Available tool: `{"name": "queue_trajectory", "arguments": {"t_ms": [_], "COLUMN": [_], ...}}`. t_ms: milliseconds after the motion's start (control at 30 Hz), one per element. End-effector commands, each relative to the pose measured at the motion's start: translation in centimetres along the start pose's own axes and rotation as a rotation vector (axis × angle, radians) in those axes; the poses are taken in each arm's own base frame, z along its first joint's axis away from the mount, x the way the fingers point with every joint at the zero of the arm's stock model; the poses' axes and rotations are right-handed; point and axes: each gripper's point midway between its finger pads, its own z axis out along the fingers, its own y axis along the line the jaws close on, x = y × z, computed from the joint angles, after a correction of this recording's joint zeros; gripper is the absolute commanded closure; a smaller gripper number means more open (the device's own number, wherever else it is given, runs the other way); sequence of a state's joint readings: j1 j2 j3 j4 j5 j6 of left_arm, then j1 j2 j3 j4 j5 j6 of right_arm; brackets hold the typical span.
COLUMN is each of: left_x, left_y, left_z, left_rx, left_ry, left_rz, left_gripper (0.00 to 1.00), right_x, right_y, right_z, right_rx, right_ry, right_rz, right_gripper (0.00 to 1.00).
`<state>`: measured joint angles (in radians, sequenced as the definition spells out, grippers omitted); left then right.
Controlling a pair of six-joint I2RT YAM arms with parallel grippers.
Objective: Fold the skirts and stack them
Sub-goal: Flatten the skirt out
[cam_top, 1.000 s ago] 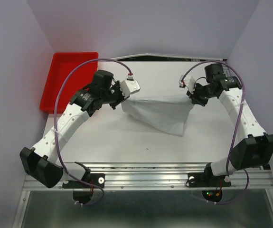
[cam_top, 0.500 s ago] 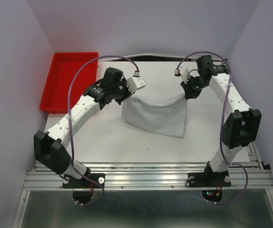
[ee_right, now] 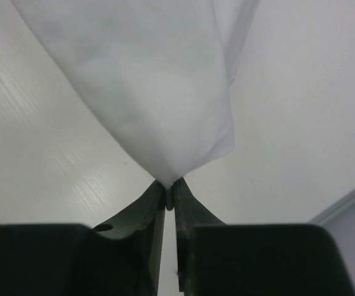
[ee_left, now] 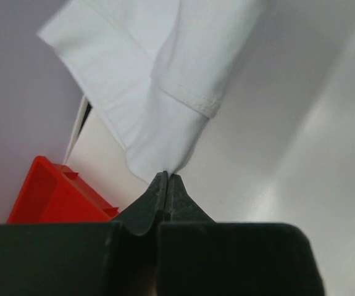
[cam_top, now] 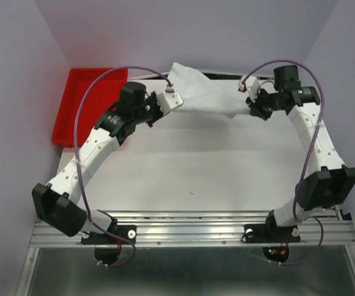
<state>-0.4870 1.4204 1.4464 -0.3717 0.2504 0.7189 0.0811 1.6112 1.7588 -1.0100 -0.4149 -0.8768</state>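
Robot lab test cell: plain lilac wall panels (cam_top: pixel 183 31) box in a flat white tabletop (cam_top: pixel 196 166) w/ a slotted alu rail (cam_top: pixel 189 227) at near edge & a red plastic bin (cam_top: pixel 66 126).

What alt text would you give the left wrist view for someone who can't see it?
The left gripper, shut, pinches a corner of a white skirt that fans out above it, stitched hem showing. A red bin shows at lower left, and the white table fills the right.
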Motion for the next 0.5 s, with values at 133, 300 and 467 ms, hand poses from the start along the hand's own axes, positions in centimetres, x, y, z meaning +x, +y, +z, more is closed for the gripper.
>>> {"name": "queue_trajectory", "arguments": {"t_ms": [133, 300, 467], "left_x": [10.4, 11.3, 8.1], "left_y": [-19.8, -21.8, -16.4], "left_z": [-3.4, -5.9, -3.4], "left_rx": [0.611, 0.650, 0.532], "left_ry": [0.121, 0.121, 0.098], "left_rz": [0.098, 0.125, 0.071], "left_gripper": [0.41, 0.16, 0.17], "right_x": [12.4, 10.4, 4.9], "right_y": [16.4, 17.0, 11.0], "right_z": [2.7, 0.8, 1.9], "right_rx": [-0.477, -0.431, -0.362], "right_ry": [0.237, 0.161, 0.024], "right_rz": [-0.181, -0.128, 0.011], "right_gripper": [0.08, 0.00, 0.11]}}
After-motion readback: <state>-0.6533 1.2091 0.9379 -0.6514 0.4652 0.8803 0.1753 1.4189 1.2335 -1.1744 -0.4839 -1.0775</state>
